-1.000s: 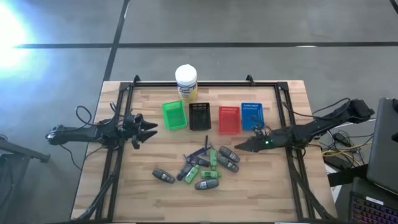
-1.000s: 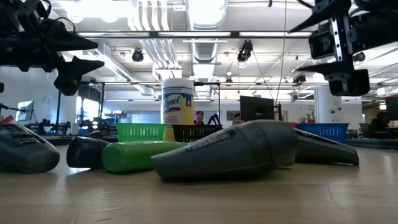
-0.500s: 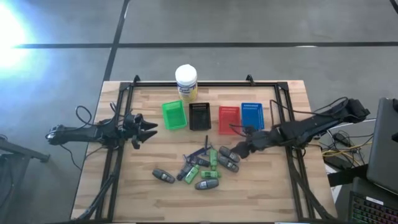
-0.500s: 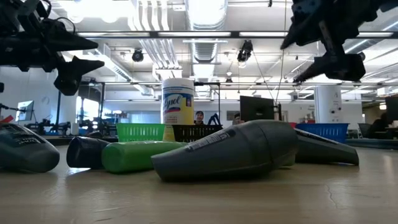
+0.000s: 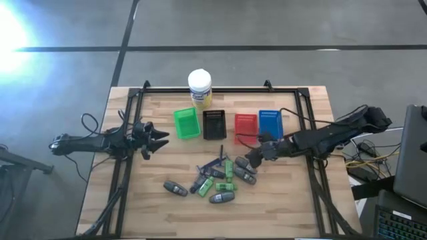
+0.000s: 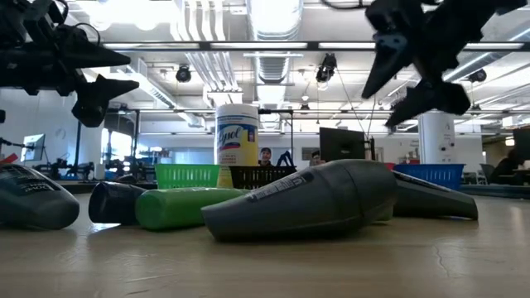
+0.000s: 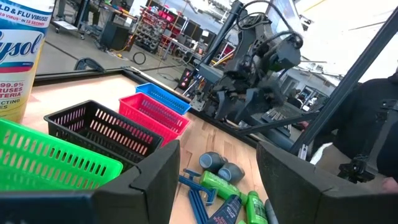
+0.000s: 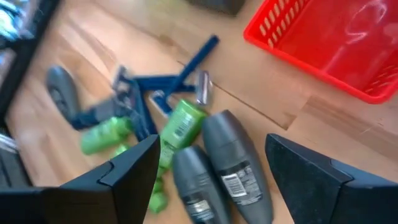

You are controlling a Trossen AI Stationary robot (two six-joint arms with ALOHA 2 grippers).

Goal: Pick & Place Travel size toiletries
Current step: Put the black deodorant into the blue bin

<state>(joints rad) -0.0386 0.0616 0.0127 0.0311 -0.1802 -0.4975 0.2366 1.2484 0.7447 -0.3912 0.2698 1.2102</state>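
The travel size toiletries [image 5: 217, 179] lie in a loose pile on the table's near middle: dark grey oval tubes, bright green packs and slim dark blue sticks. My right gripper [image 5: 249, 161] is open and hovers just above the pile's right end. In the right wrist view its fingers stand on either side of two grey tubes [image 8: 217, 165], with a green pack [image 8: 182, 124] and blue sticks [image 8: 168, 84] beyond them. My left gripper [image 5: 164, 139] is open and waits near the table's left side, short of the green basket. In the low view one grey tube [image 6: 306, 199] lies in front.
Four slotted baskets stand in a row behind the pile: green [image 5: 187, 123], black [image 5: 214, 125], red [image 5: 245, 128] and blue [image 5: 269, 124]. A white-lidded yellow jar [image 5: 199, 88] stands at the far edge. Bare wood lies near and to either side of the pile.
My right gripper has come down a little by the right end of the toiletries pile, and has tipped its fingers downward. The toiletries have stayed where they were.
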